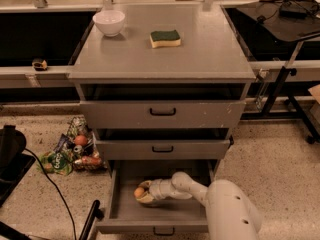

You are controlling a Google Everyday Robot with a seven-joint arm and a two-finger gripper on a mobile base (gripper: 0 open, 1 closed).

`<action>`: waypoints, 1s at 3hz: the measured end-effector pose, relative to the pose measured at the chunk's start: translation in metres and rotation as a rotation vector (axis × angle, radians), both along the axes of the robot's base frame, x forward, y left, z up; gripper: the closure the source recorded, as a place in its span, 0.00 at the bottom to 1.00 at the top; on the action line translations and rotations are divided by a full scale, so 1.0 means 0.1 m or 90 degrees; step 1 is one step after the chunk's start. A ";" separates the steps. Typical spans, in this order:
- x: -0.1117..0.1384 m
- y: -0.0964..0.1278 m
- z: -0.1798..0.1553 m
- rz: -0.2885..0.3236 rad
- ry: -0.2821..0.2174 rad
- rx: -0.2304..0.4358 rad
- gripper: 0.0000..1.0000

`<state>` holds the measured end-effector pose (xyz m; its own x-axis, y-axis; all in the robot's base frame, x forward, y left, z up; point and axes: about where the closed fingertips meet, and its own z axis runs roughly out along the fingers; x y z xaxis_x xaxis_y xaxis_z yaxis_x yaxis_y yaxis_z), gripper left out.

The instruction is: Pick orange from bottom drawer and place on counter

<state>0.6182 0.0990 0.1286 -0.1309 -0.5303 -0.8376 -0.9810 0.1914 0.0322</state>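
Note:
The bottom drawer is pulled open below two shallower grey drawers. The small orange lies at the left of the drawer floor. My gripper reaches in from the right on a white arm, with its pale fingers right at the orange and around its right side. The orange rests low in the drawer. The grey counter on top of the cabinet holds a white bowl and a yellow-green sponge.
A pile of colourful packets with a reddish round item lies on the floor left of the cabinet. A black cable and dark equipment sit at far left. A black table frame stands to the right.

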 end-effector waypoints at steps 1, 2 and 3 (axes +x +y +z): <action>-0.14 -0.13 0.28 0.011 -0.032 0.040 0.88; -0.40 -0.47 0.74 0.032 -0.079 0.094 1.00; -0.65 -0.84 1.19 0.053 -0.119 0.096 1.00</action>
